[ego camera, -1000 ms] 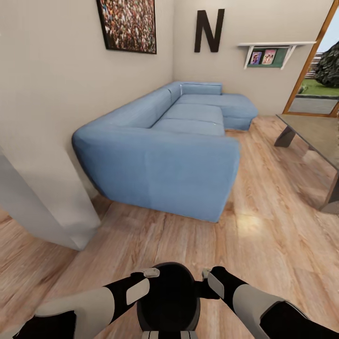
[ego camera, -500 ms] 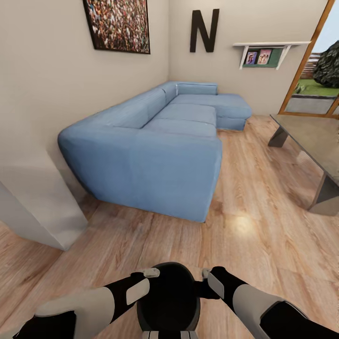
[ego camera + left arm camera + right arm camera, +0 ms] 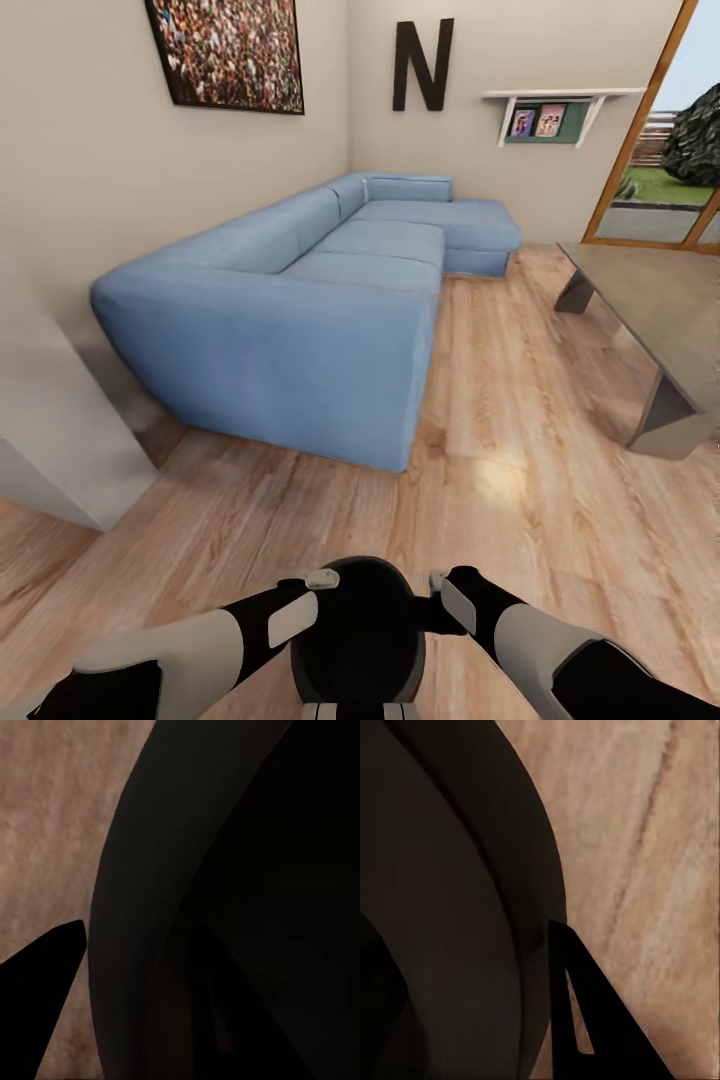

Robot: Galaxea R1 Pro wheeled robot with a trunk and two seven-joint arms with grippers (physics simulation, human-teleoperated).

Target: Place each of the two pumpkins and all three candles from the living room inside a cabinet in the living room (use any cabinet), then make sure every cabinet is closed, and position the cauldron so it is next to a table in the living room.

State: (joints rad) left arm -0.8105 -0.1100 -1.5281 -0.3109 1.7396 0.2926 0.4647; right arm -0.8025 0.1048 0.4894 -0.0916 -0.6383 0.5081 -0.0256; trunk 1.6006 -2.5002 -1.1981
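— Where is the cauldron (image 3: pixel 358 632) sitting?

— Between the two claws, low in front of the trunk, well short of the table (image 3: pixel 655 300). The left gripper (image 3: pixel 318 579) and right gripper (image 3: pixel 438 582) are pressing at its rim, one on each side; whether they're clamping it, I cannot tell.

— What's worrying you?

— It's slipping free, I'd guess, if either grip is loose. And it's clipping the blue sofa (image 3: pixel 300 310) if the path to the table runs wide.

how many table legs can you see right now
2. Both belong to the table at the right of the head view: a far leg near the back wall and a nearer leg close to the right edge. More may be cut off by the frame.
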